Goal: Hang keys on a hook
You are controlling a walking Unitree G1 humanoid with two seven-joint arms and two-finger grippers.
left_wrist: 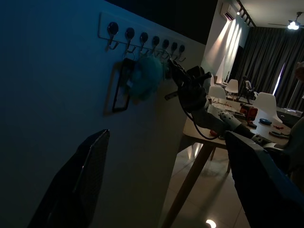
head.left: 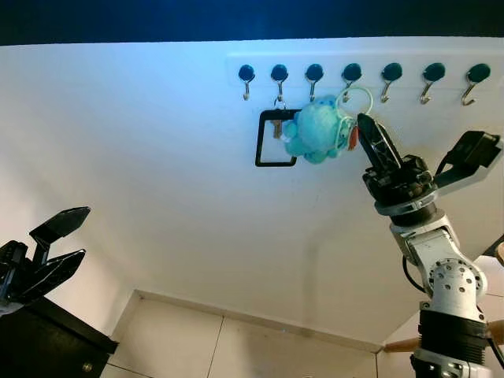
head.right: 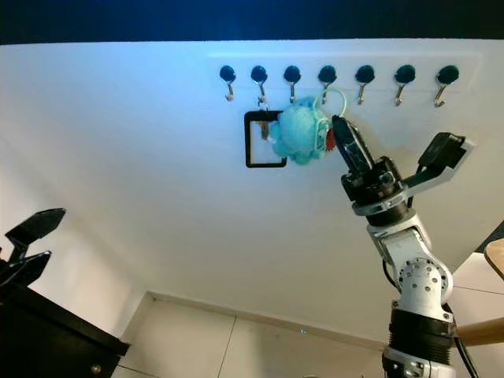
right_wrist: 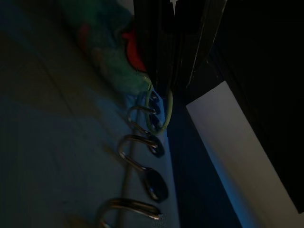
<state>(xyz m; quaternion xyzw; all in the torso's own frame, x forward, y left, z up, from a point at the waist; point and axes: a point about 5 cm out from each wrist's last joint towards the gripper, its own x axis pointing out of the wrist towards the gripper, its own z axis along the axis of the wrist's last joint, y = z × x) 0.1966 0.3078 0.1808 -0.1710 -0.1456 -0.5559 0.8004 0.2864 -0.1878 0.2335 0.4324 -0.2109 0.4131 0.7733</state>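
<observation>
A white rail of several black-knobbed hooks (head.left: pixel 391 74) runs along the wall. A teal plush keychain (head.left: pixel 315 130) hangs against the wall below the fourth hook (head.left: pixel 349 79). Its pale loop (head.left: pixel 361 94) reaches up around that hook; whether it rests on the hook I cannot tell. My right gripper (head.left: pixel 365 120) is raised to the wall and shut on the keychain beside its red patch (right_wrist: pixel 133 50), with the loop cord (right_wrist: pixel 159 114) coming out between the fingers. My left gripper (head.left: pixel 59 236) is low at the left, open and holding nothing.
A black rectangular frame (head.left: pixel 276 139) hangs from the second hook. A dark cabinet (head.left: pixel 47 339) stands under my left arm. A wooden table (head.right: pixel 494 258) edge shows at the right, above the tiled floor (head.left: pixel 197 346).
</observation>
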